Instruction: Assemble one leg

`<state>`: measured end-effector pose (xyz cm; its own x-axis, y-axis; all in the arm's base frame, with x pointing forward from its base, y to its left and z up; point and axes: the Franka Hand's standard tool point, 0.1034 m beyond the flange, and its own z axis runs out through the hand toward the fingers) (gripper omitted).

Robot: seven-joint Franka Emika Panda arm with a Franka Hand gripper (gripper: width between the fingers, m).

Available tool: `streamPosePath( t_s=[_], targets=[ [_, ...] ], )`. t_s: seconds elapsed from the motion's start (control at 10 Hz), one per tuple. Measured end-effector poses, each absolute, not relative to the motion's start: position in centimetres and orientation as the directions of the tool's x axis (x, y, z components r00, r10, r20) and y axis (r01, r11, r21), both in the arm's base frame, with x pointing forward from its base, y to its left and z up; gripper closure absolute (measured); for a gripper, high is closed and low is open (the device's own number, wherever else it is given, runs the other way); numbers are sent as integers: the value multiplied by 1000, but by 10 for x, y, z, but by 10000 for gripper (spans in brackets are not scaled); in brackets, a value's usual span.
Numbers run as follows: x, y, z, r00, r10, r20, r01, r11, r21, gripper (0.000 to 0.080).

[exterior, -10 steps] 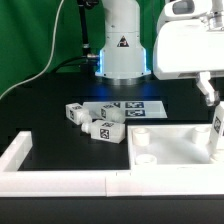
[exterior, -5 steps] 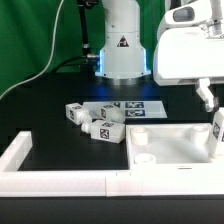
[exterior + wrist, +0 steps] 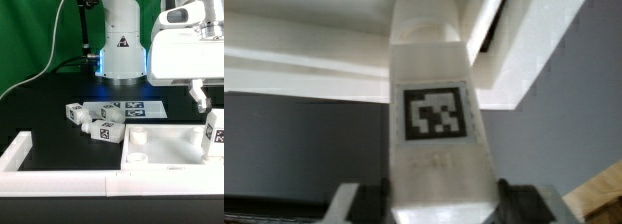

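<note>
Leg [image 3: 438, 110], a small white stubby plastic peg with a square black-and-white tag sticker, was clamped in the robot's two-finger claw [image 3: 438, 200], with a finger pressed against either side of it. In the exterior view the claw [image 3: 209, 110] held this leg [image 3: 212, 134] roughly upright at the far right edge. It was over the right-hand part of a large flat white square panel [image 3: 165, 140] with a raised rim and round holes. Whether the leg's lower end touched the panel could not be told. The panel lay on a black worktop [image 3: 45, 125]. Toward the exterior view's left, several identical tagged loose legs [image 3: 108, 130] lay clustered on the worktop, just in front of the thin flat white marker board [image 3: 140, 107]. A white rail [image 3: 60, 181] bordered the worktop's near edge.
</note>
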<state>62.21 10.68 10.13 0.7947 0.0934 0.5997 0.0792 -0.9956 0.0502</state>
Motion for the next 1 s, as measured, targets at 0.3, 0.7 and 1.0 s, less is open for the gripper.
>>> streamPosePath(
  t_s=[0.3, 0.7, 1.0],
  targets=[
    [620, 105, 98, 815, 83, 574, 71, -997, 43, 259],
    [633, 118, 96, 938, -47, 345, -33, -998, -46, 151],
    [632, 110, 90, 985, -62, 162, -53, -997, -57, 150]
  ],
)
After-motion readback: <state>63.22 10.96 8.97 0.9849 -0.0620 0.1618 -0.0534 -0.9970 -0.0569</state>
